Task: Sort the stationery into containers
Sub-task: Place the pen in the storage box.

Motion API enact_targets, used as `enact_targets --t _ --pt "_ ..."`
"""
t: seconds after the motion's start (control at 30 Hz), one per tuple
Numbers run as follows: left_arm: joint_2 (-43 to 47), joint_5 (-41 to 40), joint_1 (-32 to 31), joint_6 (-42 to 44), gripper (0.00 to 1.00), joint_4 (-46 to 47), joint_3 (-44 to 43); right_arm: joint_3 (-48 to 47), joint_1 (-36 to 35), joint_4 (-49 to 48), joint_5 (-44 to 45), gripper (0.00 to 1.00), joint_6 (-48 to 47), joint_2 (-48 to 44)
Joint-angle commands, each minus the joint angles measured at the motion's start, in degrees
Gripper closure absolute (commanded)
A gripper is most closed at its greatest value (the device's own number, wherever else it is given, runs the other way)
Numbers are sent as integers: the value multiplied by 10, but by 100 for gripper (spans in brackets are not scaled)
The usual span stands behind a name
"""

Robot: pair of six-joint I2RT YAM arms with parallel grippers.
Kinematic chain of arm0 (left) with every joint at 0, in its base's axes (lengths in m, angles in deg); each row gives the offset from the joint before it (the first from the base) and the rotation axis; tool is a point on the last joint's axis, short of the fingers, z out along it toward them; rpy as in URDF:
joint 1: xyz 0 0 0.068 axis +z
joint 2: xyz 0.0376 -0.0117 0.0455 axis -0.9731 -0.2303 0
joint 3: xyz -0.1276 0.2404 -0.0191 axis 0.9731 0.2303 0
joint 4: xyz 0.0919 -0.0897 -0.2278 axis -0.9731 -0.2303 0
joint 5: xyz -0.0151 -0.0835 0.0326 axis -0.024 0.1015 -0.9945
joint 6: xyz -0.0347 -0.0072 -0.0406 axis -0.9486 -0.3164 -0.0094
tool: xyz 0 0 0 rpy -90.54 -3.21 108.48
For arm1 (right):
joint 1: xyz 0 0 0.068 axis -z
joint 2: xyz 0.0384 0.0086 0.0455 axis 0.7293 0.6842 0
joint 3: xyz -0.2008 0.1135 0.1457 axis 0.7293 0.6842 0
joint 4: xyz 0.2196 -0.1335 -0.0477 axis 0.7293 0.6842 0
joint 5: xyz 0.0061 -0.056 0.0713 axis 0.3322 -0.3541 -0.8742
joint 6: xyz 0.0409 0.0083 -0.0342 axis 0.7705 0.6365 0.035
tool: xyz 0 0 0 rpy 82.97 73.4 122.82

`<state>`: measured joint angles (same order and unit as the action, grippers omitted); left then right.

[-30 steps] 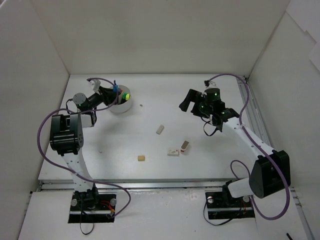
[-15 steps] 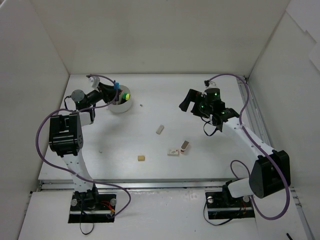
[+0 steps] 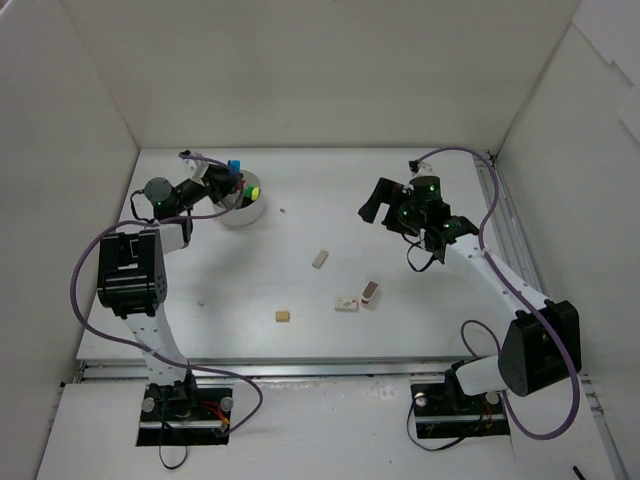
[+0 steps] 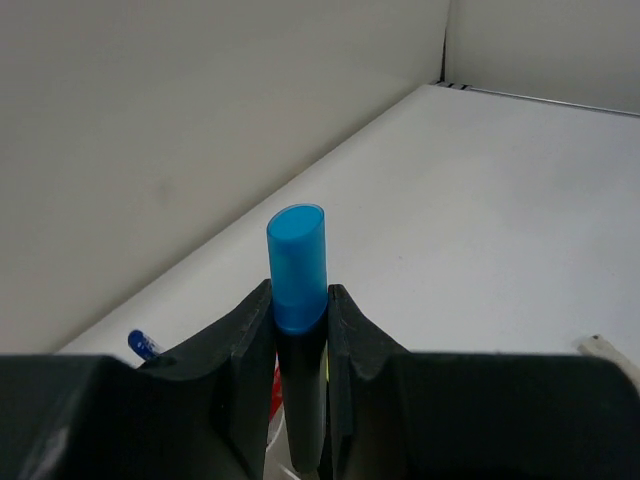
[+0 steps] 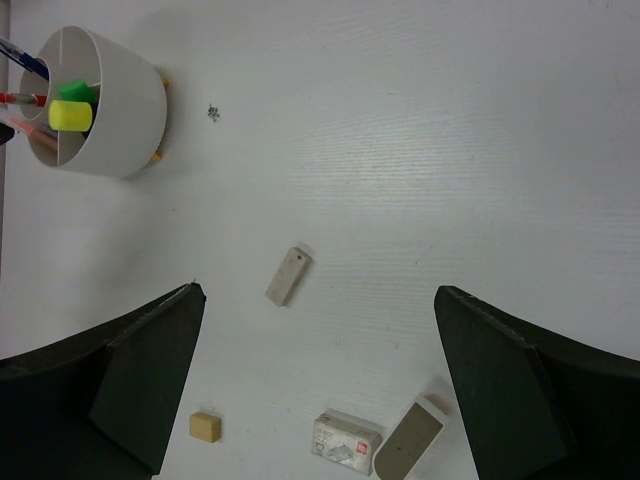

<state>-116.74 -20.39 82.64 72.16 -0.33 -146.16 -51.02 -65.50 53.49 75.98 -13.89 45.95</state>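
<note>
The white worktop (image 3: 300,230) is walled in on three sides, and the two arms reach over it from its near edge. The right claw (image 5: 318,295) hangs released, fingers spread wide, high above the right half of the worktop towards the far edge, grasping nothing. The left claw (image 4: 300,310) is at the far left corner, clenched on a black marker (image 4: 297,265) just below its blue cap. The marker's long axis runs roughly upright. Its cap end points up and clear of the fingers (image 4: 245,330), and its black barrel drops down between them. The marker hangs over the far rim of the round white pot (image 5: 140,100), which stands close to that far left corner. Whether the marker's lower end is inside a compartment cannot be told. The pot's divided top already holds a yellow cap (image 5: 70,116) and a green cap (image 5: 75,90) standing on end in one compartment. A blue pen (image 5: 25,60) and a red pen (image 5: 20,98) lean out over its rim. Four erasers lie loose about the middle of the worktop. A long white eraser (image 5: 288,275) is farthest from the near edge, its long axis slanting. A sleeved white eraser (image 5: 345,440) carries print too small to read. A grey eraser (image 5: 410,452) with a reddish end lies just beside it on the right. A small beige block (image 5: 205,426) lies apart to the left, nearer the near edge. A dark speck (image 5: 213,112) sits on the worktop just right of the pot.
</note>
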Motion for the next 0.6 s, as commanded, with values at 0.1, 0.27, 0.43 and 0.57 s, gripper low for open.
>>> enact_targets --t 0.1,0.27,0.43,0.57 --pt "74 -5 -9 108 100 28 -6 -18 6 -36 0 2 2 -6" --pt "48 8 -9 83 100 68 -7 -20 5 -36 0 2 -2 -4" --pt "19 12 -9 55 100 85 -35 -26 7 -35 5 2 -8 -2" --pt "7 3 -21 72 100 74 -38 -29 13 -34 9 2 -11 5"
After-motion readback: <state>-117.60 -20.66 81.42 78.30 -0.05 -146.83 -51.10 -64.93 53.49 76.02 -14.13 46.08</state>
